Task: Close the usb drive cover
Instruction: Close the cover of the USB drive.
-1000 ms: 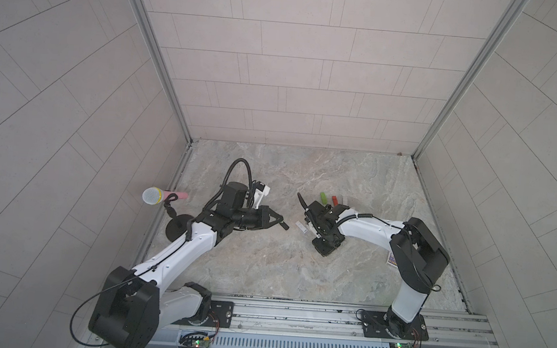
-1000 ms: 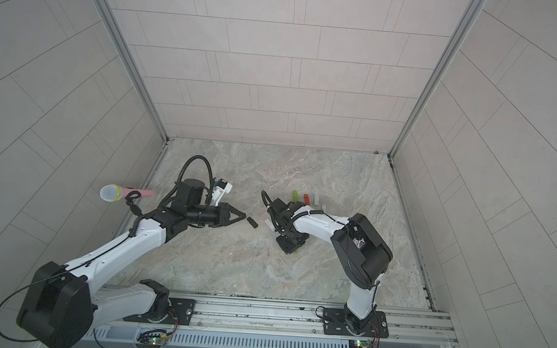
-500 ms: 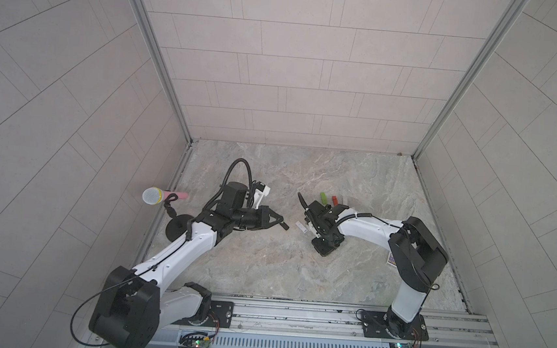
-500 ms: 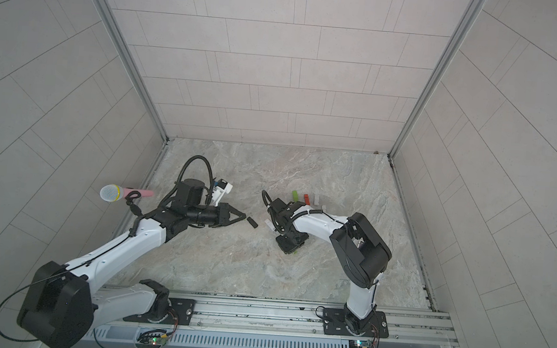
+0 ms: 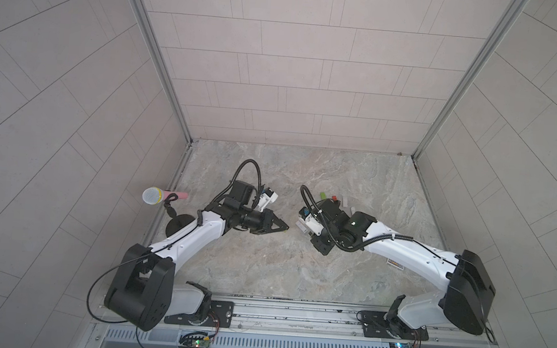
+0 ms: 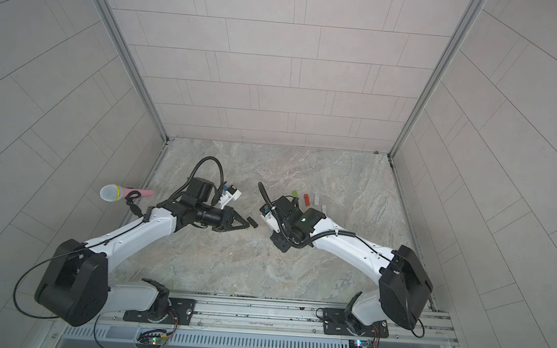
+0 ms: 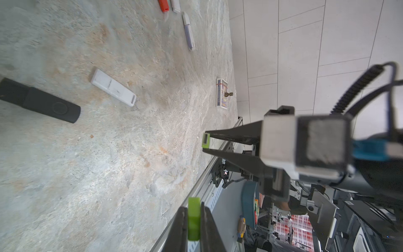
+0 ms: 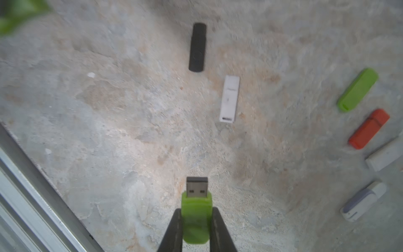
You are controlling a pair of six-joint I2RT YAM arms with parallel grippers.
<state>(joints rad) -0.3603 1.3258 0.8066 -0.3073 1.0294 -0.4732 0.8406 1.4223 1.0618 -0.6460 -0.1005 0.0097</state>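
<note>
My right gripper [image 8: 196, 209] is shut on a green usb drive [image 8: 197, 218], whose bare metal plug sticks out beyond the fingertips above the stone table. My left gripper [image 7: 193, 206] is shut on the matching green cover [image 7: 194, 218], a small block held edge-on between the fingers. In the left wrist view the right gripper [image 7: 205, 141] faces the left one across a gap, the drive's end showing at its tip. In both top views the left gripper [image 5: 283, 228] [image 6: 247, 226] points toward the right arm's wrist [image 5: 321, 219].
Several capped drives lie on the table: black [image 8: 197, 47], white [image 8: 229, 98], green [image 8: 357, 90], red [image 8: 369, 128], grey [image 8: 383, 156] and lavender [image 8: 363, 200]. A microphone [image 5: 153, 195] on a stand is at the left wall. A small card box [image 7: 221, 92] sits near the front rail.
My left arm holds almost the same pose as a second ago, but my right arm has clearly changed its pose. The green drive and the cover stay in their grippers.
</note>
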